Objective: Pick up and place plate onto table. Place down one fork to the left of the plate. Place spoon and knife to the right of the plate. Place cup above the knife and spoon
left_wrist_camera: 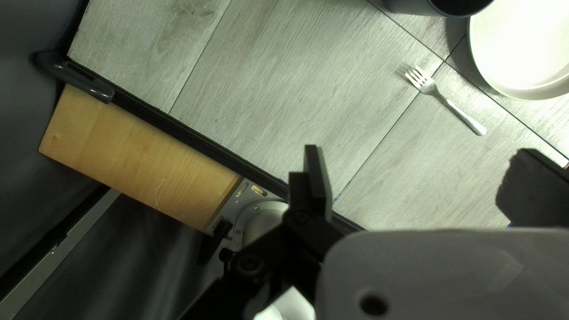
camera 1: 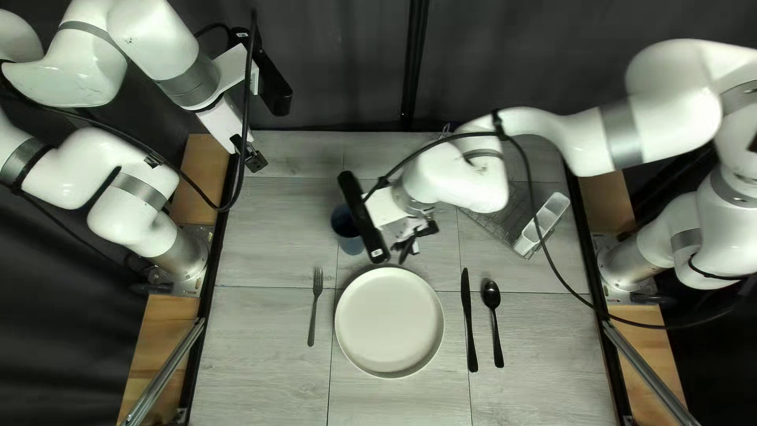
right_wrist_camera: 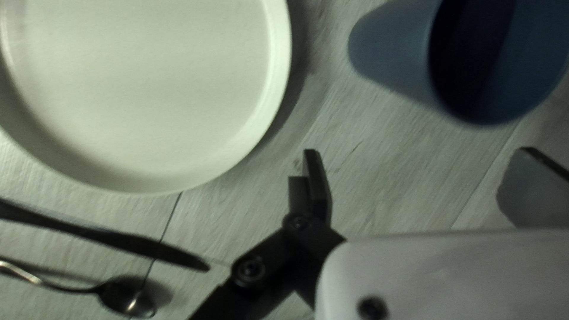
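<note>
My left gripper [camera 1: 251, 156] is raised over the table's far left corner; the left wrist view shows this gripper [left_wrist_camera: 418, 155] open and empty. My right gripper [camera 1: 413, 241] hangs just beyond the plate's far edge, right of the cup; in the right wrist view the same gripper [right_wrist_camera: 418, 155] is open, holding nothing. The blue cup [camera 1: 352, 244] stands upright, partly hidden by the right wrist camera; it shows ahead of the fingers as a blue cup [right_wrist_camera: 391, 47]. The cream plate [camera 1: 389, 322] lies between the fork [camera 1: 313, 315] and the black knife [camera 1: 469, 323]. Right of the knife is the black spoon [camera 1: 495, 315].
A wire rack [camera 1: 505, 223] with a white cutlery holder [camera 1: 542, 225] stands at the far right, partly under my right arm. That arm's black cable loops over the rack and the table's right edge. Black rails [camera 1: 229, 213] border the table's sides.
</note>
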Robot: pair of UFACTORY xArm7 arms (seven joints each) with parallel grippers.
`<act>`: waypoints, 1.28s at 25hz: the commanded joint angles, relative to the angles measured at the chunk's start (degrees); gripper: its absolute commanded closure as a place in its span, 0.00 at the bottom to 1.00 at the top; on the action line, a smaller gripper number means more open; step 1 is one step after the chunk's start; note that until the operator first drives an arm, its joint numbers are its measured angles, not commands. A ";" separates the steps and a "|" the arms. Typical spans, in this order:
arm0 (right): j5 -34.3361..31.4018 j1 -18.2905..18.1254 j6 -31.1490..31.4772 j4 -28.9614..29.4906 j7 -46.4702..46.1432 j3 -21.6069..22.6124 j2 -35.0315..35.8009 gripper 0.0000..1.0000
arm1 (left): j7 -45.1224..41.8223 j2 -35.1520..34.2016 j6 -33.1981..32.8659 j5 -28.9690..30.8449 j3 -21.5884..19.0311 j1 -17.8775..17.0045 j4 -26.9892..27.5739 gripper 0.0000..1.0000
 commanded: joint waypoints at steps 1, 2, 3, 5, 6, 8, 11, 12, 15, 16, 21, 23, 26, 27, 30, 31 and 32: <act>-0.94 0.45 -0.91 3.90 -1.57 0.24 4.32 0.00 | 0.00 0.00 0.00 0.00 0.00 0.00 0.00 0.00; -1.00 0.46 -1.02 4.26 -1.79 0.27 4.82 0.00 | 0.00 0.00 0.00 0.00 0.00 0.00 0.00 0.00; -1.09 0.49 -1.18 4.77 -2.14 0.34 5.64 0.00 | 0.00 0.00 0.00 0.00 0.00 0.00 0.00 0.00; -1.29 0.66 -1.49 5.40 -2.45 0.41 6.95 0.11 | 0.00 0.00 0.00 0.00 0.00 0.00 0.00 0.00; -1.34 0.73 -1.70 5.54 -2.54 0.45 7.51 0.16 | 0.00 0.00 0.00 0.00 0.00 0.00 0.00 0.00; -1.49 0.80 -2.07 5.43 -2.65 0.44 8.22 1.00 | 0.00 0.00 0.00 0.00 0.00 0.00 0.00 0.00; -2.02 1.15 -1.72 5.60 -1.95 0.04 8.30 1.00 | 0.00 0.00 0.00 0.00 0.00 0.00 0.00 0.00; -2.28 1.39 -1.55 5.80 -1.40 -0.18 8.26 1.00 | 0.00 0.00 0.00 0.00 0.00 0.00 0.00 0.00; -3.69 2.46 -1.27 5.89 1.06 -1.12 7.60 1.00 | 0.00 0.00 0.00 0.00 0.00 0.00 0.00 0.00; -4.25 2.81 -1.22 5.74 1.92 -1.49 7.18 1.00 | 0.00 0.00 0.00 0.00 0.00 0.00 0.00 0.00; -6.74 4.34 -0.71 3.26 6.74 -2.99 3.56 1.00 | 0.00 0.00 0.00 0.00 0.00 0.00 0.00 0.00; -7.04 4.74 0.85 1.09 8.76 -3.13 0.23 1.00 | 0.00 0.00 0.00 0.00 0.00 0.00 0.00 0.00; -7.20 5.35 4.66 -5.86 12.46 -2.76 -9.13 1.00 | 0.00 0.00 0.00 0.00 0.00 0.00 0.00 0.00; -7.35 5.52 5.32 -7.51 13.47 -2.64 -11.05 1.00 | 0.00 0.00 0.00 0.00 0.00 0.00 0.00 0.00; -7.62 6.23 7.74 -15.95 18.57 -1.76 -19.44 1.00 | 0.00 0.00 0.00 0.00 0.00 0.00 0.00 0.00; -7.53 6.37 8.20 -18.44 19.90 -1.45 -21.68 1.00 | 0.00 0.00 0.00 0.00 0.00 0.00 0.00 0.00; -7.40 6.48 8.44 -20.30 20.74 -1.26 -23.32 1.00 | 0.00 0.00 0.00 0.00 0.00 0.00 0.00 0.00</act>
